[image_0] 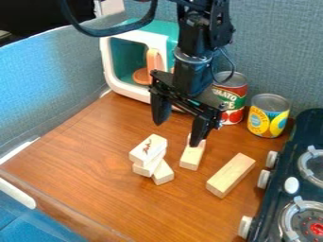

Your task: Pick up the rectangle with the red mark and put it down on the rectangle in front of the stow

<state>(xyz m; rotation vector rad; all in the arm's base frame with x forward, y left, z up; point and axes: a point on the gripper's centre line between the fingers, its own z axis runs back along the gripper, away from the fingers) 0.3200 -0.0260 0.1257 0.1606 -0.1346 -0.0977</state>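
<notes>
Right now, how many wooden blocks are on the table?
5. Three are stacked: the red-marked block over a second and a third. A fourth lies beside the stack, partly behind the gripper. The fifth lies nearest the toy stove. Others could be hidden.

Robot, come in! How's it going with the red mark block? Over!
Gripper open and empty, above the blocks. Red-marked block on top of the stack. Loose block between it and the block by the stove; maybe lift over.
</notes>
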